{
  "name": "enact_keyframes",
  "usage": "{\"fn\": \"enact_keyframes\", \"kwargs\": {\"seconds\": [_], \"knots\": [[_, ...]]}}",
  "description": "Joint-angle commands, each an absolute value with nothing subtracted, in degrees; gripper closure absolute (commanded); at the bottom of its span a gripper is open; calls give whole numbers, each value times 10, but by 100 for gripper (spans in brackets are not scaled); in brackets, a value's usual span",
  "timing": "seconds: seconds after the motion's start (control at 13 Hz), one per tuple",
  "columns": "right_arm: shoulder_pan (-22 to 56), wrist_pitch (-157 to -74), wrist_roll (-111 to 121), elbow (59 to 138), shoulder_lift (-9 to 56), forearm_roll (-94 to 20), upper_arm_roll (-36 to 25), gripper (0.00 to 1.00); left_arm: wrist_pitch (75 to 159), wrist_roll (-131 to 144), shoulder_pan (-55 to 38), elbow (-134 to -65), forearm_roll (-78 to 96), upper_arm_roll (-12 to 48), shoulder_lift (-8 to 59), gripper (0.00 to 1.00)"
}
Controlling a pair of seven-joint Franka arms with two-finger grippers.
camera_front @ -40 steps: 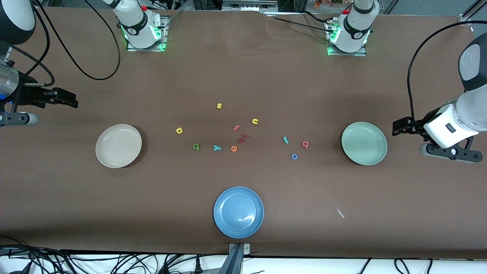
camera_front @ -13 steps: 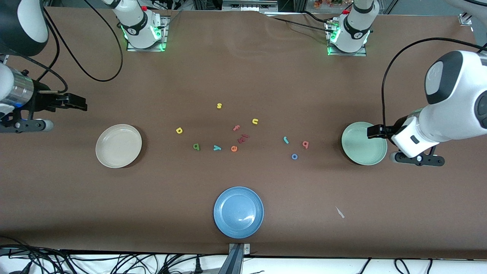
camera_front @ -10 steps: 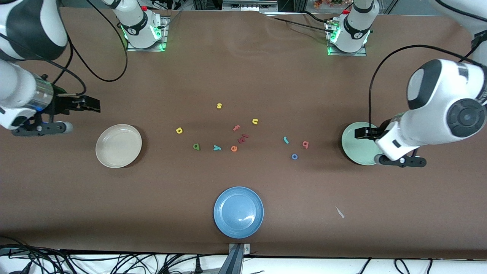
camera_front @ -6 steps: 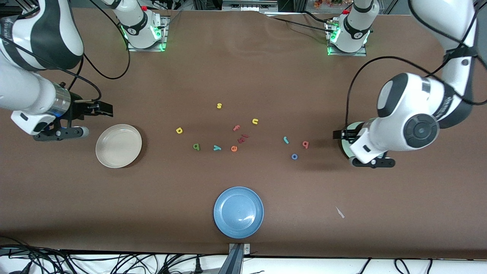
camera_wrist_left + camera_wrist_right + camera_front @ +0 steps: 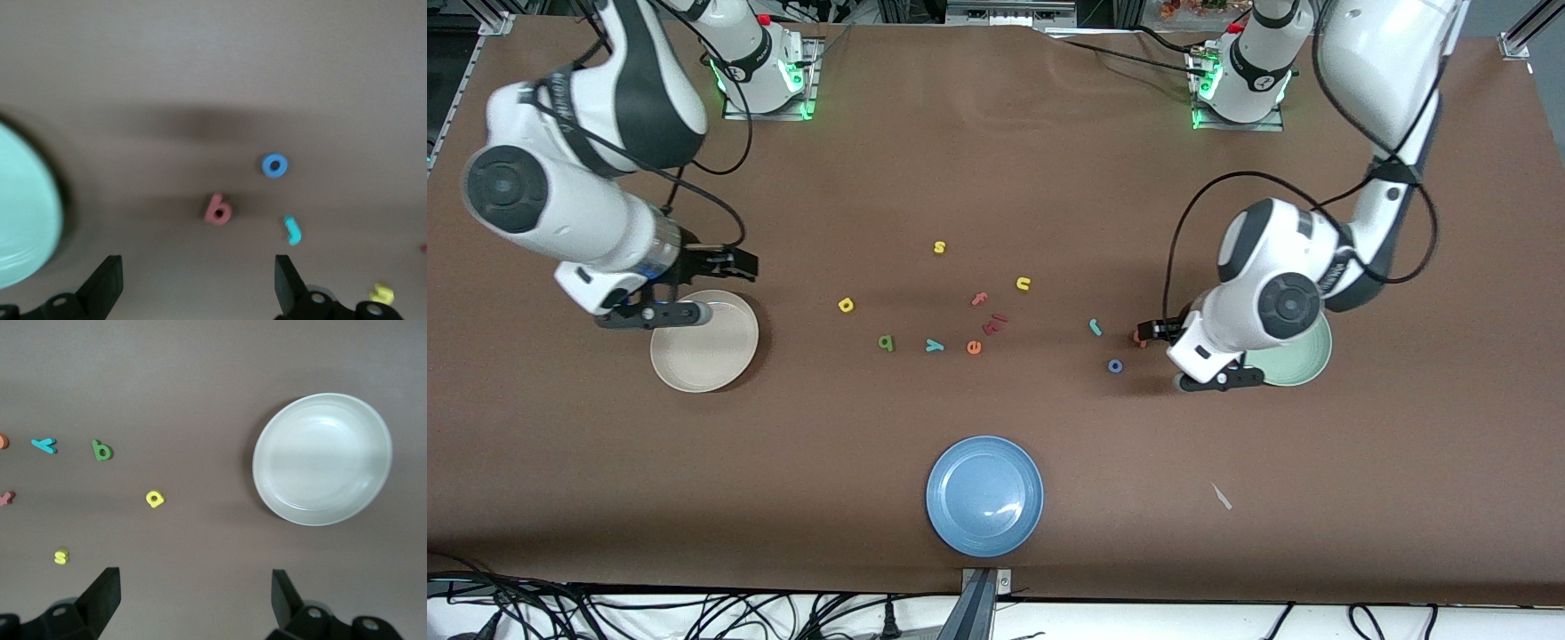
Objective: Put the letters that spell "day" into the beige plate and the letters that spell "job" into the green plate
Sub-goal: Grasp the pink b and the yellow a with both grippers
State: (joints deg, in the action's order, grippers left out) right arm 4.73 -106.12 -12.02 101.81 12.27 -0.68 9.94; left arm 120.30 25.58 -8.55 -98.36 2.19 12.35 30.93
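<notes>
Day letters: the d point(image 5: 846, 305), a point(image 5: 886, 341) and y point(image 5: 934, 346) lie loose on the table, left of centre in the front frame; none is in a plate.
Job letters: the j point(image 5: 1095, 327) and o point(image 5: 1115, 365) lie right of centre; the b point(image 5: 218, 209) is nearly covered by the left gripper point(image 5: 1149, 333) in the front frame.
Beige plate point(image 5: 720, 356): empty, at centre left.
Green plate point(image 5: 1307, 364): partly hidden under the left arm; its visible inside is empty.
Progress: nothing placed, all six letters left.
Left gripper: over the b, jaws apart, holding nothing.
Right gripper point(image 5: 743, 264): just above the beige plate's upper rim in the frame, jaws apart, empty.
Blurred: the left wrist view is smeared.
</notes>
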Motion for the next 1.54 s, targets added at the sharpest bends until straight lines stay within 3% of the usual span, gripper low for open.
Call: {"fn": "enact_keyframes", "kwargs": {"seconds": [0.0, 0.23, 0.69, 0.85, 1.0, 1.31, 1.46], "knots": [[43, -1155, -171, 1119, 91, -11, 132, 0, 1292, 274, -105, -1048, 30, 118, 310, 5], [44, -1257, -196, 1194, 100, -6, 151, 0, 1306, 277, -110, -1049, 28, 117, 343, 29], [76, -1329, -235, 1205, 170, 0, 156, 0, 1351, 368, -117, -1049, -101, 118, 372, 32], [89, -1365, -264, 1195, 214, 30, 156, 0, 1356, 373, -115, -1049, -97, 119, 374, 40], [91, -1382, -286, 1192, 238, 56, 156, 0, 1356, 374, -118, -1049, -94, 119, 377, 40], [97, -1390, -310, 1174, 266, 88, 156, 0, 1356, 375, -118, -1049, -94, 119, 379, 66], [96, -1412, -316, 1167, 286, 93, 156, 1, 1355, 381, -119, -1049, -93, 119, 384, 73]]}}
